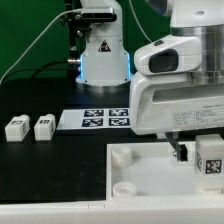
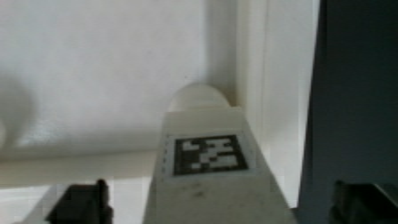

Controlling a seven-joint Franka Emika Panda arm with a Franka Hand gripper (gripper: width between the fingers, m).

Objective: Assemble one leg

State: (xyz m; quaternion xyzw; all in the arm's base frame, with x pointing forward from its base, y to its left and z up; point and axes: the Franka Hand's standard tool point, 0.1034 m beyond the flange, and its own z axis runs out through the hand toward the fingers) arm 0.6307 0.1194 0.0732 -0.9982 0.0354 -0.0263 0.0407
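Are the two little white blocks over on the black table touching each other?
Apart. The exterior view shows a strip of black table between the leftmost leg and the leg beside it.

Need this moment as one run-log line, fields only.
gripper: straddles the leg, grip unclear | leg: over white tray piece | two other legs: lying on table, exterior view's left

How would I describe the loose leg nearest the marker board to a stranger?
On the black table, find the marker board with its tags. At the exterior view's left of it lie two small white blocks side by side. The leg is the one next to the board, not the outer leg.
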